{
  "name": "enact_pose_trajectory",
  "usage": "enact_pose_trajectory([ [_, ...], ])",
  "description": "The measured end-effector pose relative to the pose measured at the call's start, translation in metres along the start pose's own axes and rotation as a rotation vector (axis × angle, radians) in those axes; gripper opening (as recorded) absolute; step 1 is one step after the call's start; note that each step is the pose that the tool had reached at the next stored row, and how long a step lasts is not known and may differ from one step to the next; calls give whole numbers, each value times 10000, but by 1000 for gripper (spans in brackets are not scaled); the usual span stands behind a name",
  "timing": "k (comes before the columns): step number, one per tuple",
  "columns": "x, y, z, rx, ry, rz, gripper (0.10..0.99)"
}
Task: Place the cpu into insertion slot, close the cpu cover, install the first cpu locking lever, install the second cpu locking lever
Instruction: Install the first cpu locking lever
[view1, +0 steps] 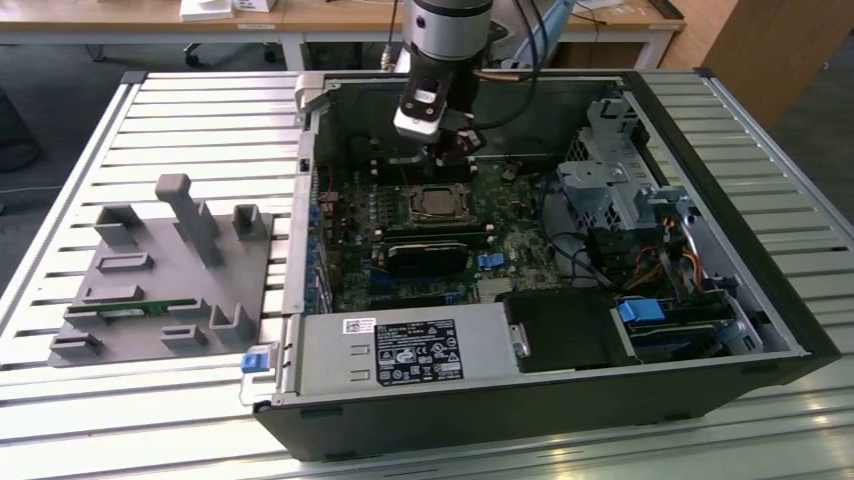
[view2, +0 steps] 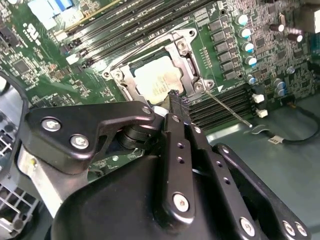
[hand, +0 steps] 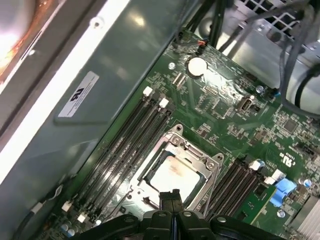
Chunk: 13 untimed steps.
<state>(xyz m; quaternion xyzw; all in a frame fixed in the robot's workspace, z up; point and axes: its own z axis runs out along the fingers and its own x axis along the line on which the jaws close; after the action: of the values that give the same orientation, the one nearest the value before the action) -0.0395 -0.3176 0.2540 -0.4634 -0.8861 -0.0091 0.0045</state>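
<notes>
**Closed claw at the processor socket**

The claw (view2: 173, 94) has its two black fingers pressed together and holds nothing. It points down into an open computer case (view1: 534, 410). In both wrist views its tips sit at the edge of the cpu (view2: 156, 79). Whether they touch it cannot be told.

The cpu is a small flat square with a pale, dull silvery-beige face. It lies flat inside the insertion slot (view1: 434, 203), directly beneath the claw tips. The cpu cover (hand: 201, 161), a thin silvery frame with a cut-out centre, lies down around the chip.

A thin metal lever (view2: 227, 110) runs out from the socket corner nearest the claw and crosses the black memory slots (view2: 220, 102).

Around the socket spreads the green motherboard (hand: 225, 115). Well apart from the claw, toward the exterior view's left, a grey fixture (view1: 160, 290) rests on the slatted tabletop (view1: 134, 430).
</notes>
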Motion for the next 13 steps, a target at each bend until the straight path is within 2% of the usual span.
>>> enact_pose_trajectory([
  [13,0,0,0,23,17,-1407,106],
])
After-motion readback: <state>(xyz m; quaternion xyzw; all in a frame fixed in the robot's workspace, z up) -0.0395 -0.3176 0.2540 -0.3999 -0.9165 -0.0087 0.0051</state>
